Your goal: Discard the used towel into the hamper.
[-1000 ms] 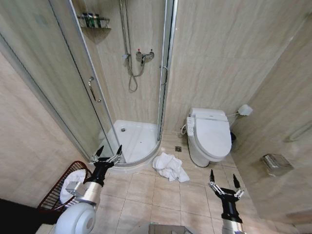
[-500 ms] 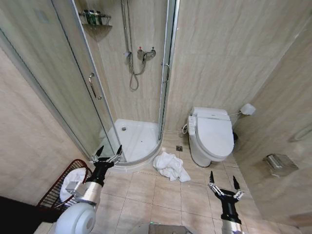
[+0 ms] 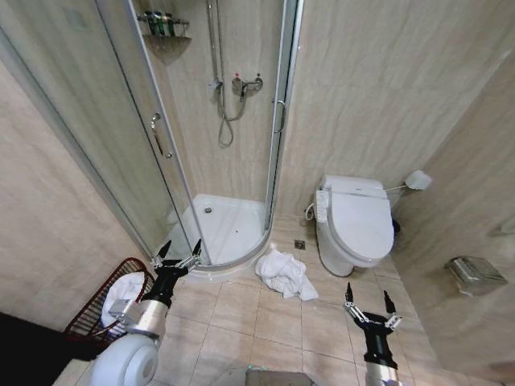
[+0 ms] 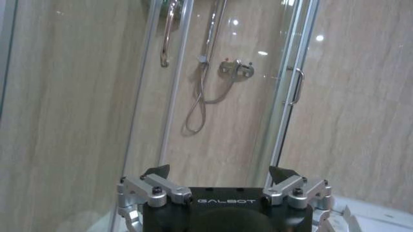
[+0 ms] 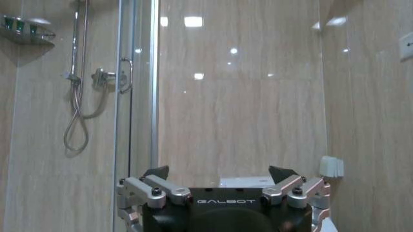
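White and crumpled, the towel lies on the beige floor tiles between the curved shower base and the toilet, touching neither gripper. The hamper stands at the lower left of the head view, against the wall beside the glass shower door; something white already lies inside its dark red wire sides.

Both arms are raised low in front of the robot. The left gripper hangs in front of the shower's edge, near the hamper and well apart from the towel, its two fingers spread wide with nothing between them. The right gripper sits over bare tiles in front of the toilet, fingers likewise parted and empty.

Only the head view takes in the floor, so the towel and hamper appear there. The left wrist view looks over the left gripper's dark fingertips at the shower interior: the hose, the mixer tap and the door handles. The right wrist view looks past the right gripper's open fingers at the tiled wall, with the shower hose seen through the open shower door to one side, a corner shelf with bottles high up, and the white top of the toilet cistern just beyond the fingers.
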Motion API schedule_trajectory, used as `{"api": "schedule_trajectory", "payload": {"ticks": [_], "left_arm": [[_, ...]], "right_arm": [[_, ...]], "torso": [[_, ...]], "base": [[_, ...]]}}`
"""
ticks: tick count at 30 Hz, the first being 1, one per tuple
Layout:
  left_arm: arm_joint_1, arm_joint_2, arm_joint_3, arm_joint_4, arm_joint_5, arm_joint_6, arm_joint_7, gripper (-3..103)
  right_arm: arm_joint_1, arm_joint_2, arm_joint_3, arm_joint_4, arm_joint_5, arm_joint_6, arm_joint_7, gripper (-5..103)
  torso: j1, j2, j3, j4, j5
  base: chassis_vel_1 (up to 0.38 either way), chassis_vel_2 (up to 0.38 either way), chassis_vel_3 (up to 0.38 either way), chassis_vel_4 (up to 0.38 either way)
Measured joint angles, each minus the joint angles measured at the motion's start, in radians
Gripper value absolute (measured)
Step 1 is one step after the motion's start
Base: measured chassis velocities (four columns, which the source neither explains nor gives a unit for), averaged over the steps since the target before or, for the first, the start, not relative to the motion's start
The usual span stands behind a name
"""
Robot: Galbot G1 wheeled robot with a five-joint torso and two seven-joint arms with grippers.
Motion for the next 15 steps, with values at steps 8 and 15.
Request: {"api": "schedule_trajectory", "payload": {"ticks": [8, 15], "left_arm": [[0.000, 0.000, 0.000, 0.000, 0.000, 0.000, 0.000, 100], [0.000, 0.000, 0.000, 0.000, 0.000, 0.000, 0.000, 100]], "right_arm": [[0.004, 0.000, -0.003, -0.004, -0.007, -0.005, 0.003, 100], [0.005, 0.000, -0.003, -0.007, 0.000, -0.006, 0.006, 100]], "torso": [[-0.018, -0.038, -0.020, -0.0001, 0.0000], [-0.033, -0.072, -0.039, -0.0001, 0.0000]], "base": [[0.000, 0.000, 0.000, 0.000], [0.000, 0.000, 0.000, 0.000]]}}
